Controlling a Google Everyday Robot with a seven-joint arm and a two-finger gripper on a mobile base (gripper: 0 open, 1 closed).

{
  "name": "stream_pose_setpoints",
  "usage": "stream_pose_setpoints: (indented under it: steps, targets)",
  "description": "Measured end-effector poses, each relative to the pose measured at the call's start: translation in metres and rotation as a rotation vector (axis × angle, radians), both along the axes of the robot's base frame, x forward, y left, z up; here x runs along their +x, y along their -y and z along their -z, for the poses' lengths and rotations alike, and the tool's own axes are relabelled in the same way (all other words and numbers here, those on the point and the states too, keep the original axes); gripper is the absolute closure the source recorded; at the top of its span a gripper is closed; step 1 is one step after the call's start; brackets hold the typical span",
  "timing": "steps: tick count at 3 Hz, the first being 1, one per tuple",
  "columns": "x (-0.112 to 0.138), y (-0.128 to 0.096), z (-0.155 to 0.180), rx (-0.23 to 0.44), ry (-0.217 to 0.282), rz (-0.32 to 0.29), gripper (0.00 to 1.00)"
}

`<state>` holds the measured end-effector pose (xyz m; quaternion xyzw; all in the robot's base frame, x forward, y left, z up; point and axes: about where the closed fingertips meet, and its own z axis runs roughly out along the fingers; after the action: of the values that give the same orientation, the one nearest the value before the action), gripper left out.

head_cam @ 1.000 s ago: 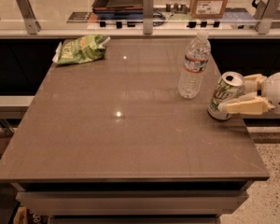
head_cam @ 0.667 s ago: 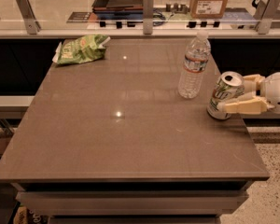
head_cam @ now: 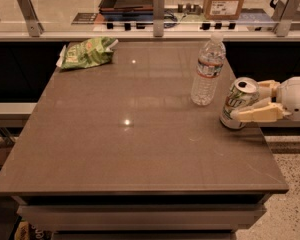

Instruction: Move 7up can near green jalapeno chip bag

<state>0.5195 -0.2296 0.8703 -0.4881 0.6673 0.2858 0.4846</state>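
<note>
brown table (head_cam: pixel 140 144): at its right edge the jaws grip the 7up can (head_cam: pixel 238 100) beside a bottle (head_cam: pixel 208 70).

I see the can (head_cam: pixel 238 103), white and green with a silver top, standing slightly tilted near the table's (head_cam: pixel 140 149) right edge, with the gripper (head_cam: pixel 246 101) clasped around it from the right. The chip bag (head_cam: pixel 85 54), bright green and crumpled, lies flat at the table's far left corner, well apart from the can.
</note>
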Motion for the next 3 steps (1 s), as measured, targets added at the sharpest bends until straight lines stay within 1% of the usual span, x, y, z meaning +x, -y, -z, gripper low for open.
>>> stream_pose_setpoints:
  steps: [1, 2, 3]
  targets:
    - [0.0, -0.001, -0.002, 0.003, -0.001, 0.001, 1.0]
    - [0.002, -0.005, -0.016, 0.014, -0.019, 0.036, 1.0]
    - [0.003, -0.01, -0.036, 0.028, -0.037, 0.106, 1.0]
